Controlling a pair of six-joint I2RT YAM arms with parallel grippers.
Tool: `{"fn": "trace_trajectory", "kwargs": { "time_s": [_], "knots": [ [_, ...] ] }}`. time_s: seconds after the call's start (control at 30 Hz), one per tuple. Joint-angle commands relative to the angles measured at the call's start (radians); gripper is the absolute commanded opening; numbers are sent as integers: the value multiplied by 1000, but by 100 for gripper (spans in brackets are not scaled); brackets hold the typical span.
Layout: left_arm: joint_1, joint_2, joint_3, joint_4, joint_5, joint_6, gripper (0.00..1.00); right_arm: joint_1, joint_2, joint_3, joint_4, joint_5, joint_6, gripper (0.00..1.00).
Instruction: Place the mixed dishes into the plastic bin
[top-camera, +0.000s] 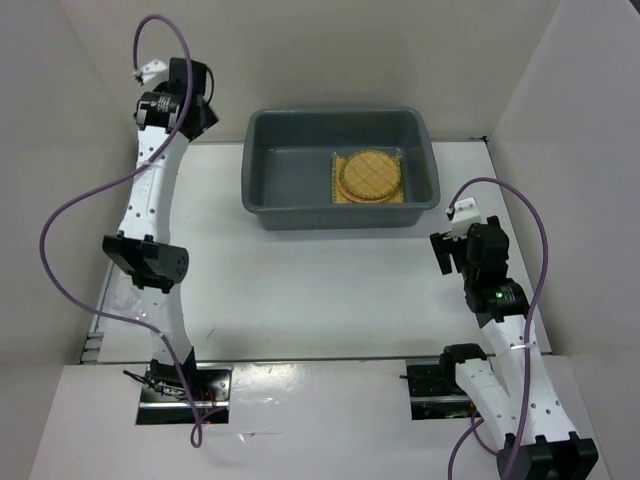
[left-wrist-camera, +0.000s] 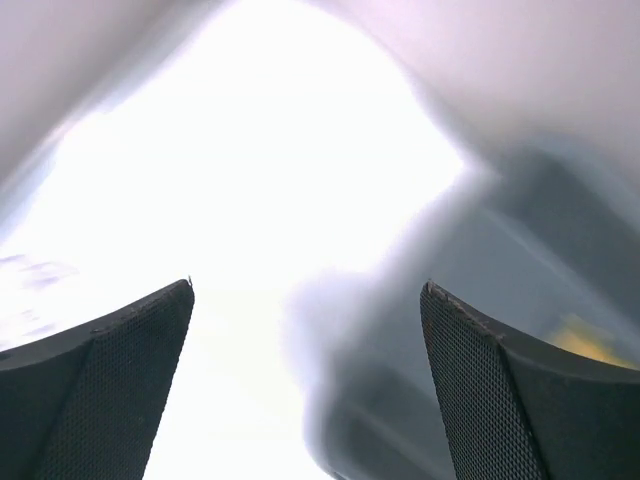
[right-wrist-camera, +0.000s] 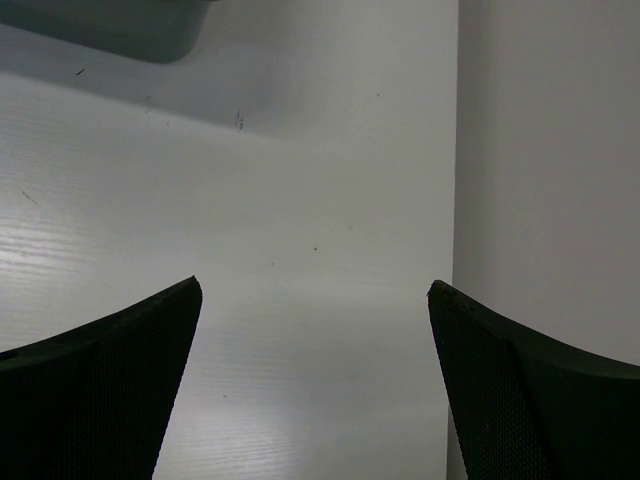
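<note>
Now, both pincers spread wide, released, gripping nothing.
My left pincer sits at the large grey plastic bin's 9 o'clock, my right pincer at 4 o'clock. Inside, toward 3 o'clock, a round orange-yellow woven-look plate rests on a square yellow grid-patterned mat.

Plate on mat in bin
</note>
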Motion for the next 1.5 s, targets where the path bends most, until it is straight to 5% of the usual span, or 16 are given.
{"fn": "trace_trajectory", "kwargs": {
  "time_s": [0.0,0.1,0.17,0.27,0.53,0.97,1.1,1.13,1.17,1.23,1.3,1.47],
  "knots": [
    [79,-17,-310,-108,-183,-98,100,16,9,-12,49,9,-3,98],
    [229,-104,-528,-65,-86,-200,100,25,9,-12,49,9,-3,98],
    [336,-180,-751,68,57,-147,100,25,9,-12,49,9,-3,98],
    [369,-315,-990,275,85,-77,100,25,9,-12,49,9,-3,98],
    [480,-258,-1047,337,177,-34,100,25,29,-12,40,9,-3,98],
    [512,-211,-1213,483,290,12,98,25,47,-12,40,9,-3,98],
    [512,-211,-1222,521,332,44,73,25,47,-12,40,9,-3,98],
    [512,-211,-1222,521,342,44,60,25,47,-12,40,9,-3,98],
    [512,-221,-1222,521,343,44,31,25,47,-12,40,9,-3,98],
    [512,-235,-1195,521,343,44,10,25,38,-12,40,9,-3,98],
    [512,-275,-1166,521,367,35,0,25,38,-12,40,9,-3,98],
    [512,-341,-918,535,541,-52,0,25,29,-12,40,9,-3,98]
  ]
}}
